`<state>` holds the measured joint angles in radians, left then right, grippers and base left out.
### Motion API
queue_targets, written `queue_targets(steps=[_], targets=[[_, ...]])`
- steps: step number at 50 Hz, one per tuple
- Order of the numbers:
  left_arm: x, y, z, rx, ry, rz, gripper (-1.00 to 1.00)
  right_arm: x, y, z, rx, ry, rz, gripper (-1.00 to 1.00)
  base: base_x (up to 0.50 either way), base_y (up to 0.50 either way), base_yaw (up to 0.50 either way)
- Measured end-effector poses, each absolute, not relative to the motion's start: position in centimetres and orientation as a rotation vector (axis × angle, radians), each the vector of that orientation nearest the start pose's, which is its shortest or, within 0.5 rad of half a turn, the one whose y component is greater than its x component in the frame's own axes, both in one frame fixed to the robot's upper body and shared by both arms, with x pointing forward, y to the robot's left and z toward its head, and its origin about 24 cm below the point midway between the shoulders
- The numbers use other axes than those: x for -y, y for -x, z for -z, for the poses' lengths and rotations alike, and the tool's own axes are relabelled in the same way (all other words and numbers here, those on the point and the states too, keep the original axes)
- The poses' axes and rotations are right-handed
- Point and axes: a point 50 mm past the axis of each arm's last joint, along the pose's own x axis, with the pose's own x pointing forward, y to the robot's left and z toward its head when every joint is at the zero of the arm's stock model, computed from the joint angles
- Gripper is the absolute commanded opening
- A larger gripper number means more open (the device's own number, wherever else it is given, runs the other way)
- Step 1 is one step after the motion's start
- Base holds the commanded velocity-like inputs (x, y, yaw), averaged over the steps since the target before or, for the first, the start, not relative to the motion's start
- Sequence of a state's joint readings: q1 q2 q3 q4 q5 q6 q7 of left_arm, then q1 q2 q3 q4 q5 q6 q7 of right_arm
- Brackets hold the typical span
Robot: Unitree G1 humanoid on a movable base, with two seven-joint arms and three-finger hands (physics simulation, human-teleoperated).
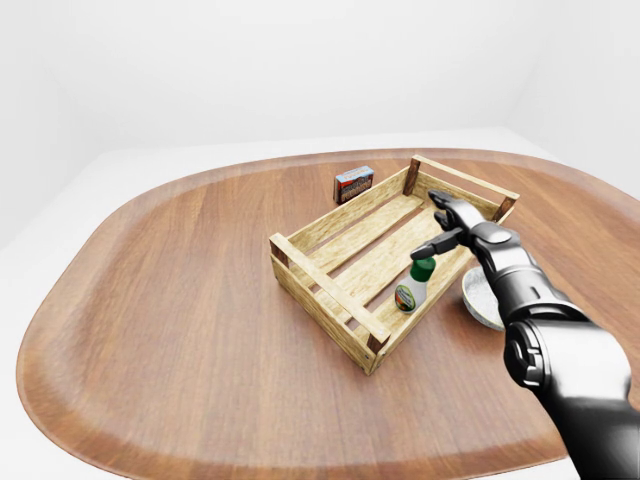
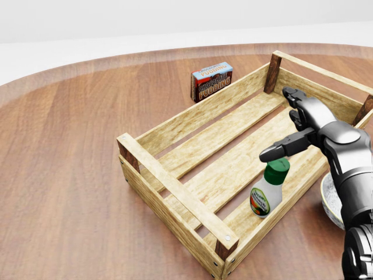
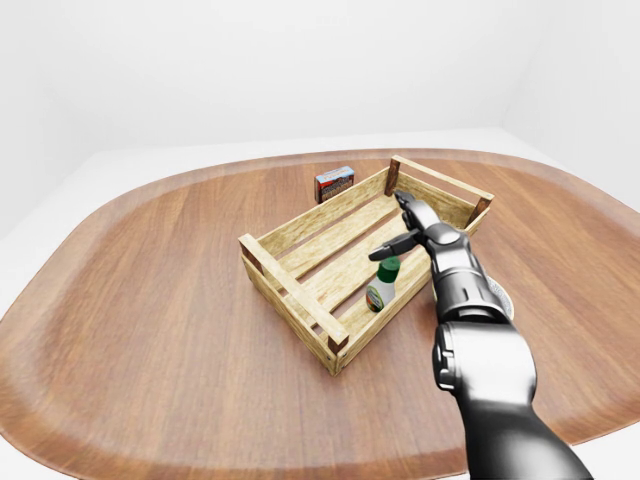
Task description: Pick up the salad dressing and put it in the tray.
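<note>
A rounded wooden bench (image 1: 180, 330) carries a slatted wooden tray (image 2: 175, 195), set at an angle so that one long wall runs from the head view's lower middle up toward its right edge. The salad dressing (image 2: 268, 192), a small white bottle with a green cap and a red-and-green label, is inside the tray at its lower right part, leaning against the inner face of the right-hand long wall with its base on the slats and its cap tilted up and to the right. The right robot hand (image 2: 300, 131) hovers over the tray just above the bottle; its fingers (image 2: 297, 105) are spread apart and hold nothing, and one dark digit reaches out to the left, ending just above the green cap without clearly touching it. The right arm (image 1: 560, 360), grey and metallic, comes in from the bottom right of the eye views and crosses over the tray's right wall. Just outside that wall, beside the arm, part of a pale round bowl (image 1: 480, 295) sits on the bench, mostly hidden by the forearm. Beyond the tray's upper left wall, a small red and blue box labelled chocolate pudding (image 2: 212, 80) stands on its edge on the bench, close to the tray but apart from it. The left robot hand is not in any view.
</note>
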<state>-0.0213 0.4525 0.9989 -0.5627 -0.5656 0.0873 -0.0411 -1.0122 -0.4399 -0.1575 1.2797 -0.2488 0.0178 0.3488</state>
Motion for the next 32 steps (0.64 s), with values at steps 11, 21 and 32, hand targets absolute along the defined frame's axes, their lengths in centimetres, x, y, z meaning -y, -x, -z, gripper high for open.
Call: queue_targets(steps=[11, 21, 32], targets=[[-34.2, -12.9, -25.6, 0.855, -0.159, -0.555, 1.00, 23.8, -41.5, -23.2, -0.070, 0.508, -0.162, 1.00, 0.00, 0.00, 0.00], [-34.2, -13.0, -25.5, 0.849, -0.155, -0.549, 1.00, 23.5, -40.4, -30.8, 0.155, 0.585, -0.165, 1.00, 0.00, 0.00, 0.00], [-34.1, -13.1, -25.4, 0.847, -0.154, -0.542, 1.00, 23.6, -39.8, -31.7, 0.216, 0.600, -0.161, 1.00, 0.00, 0.00, 0.00]])
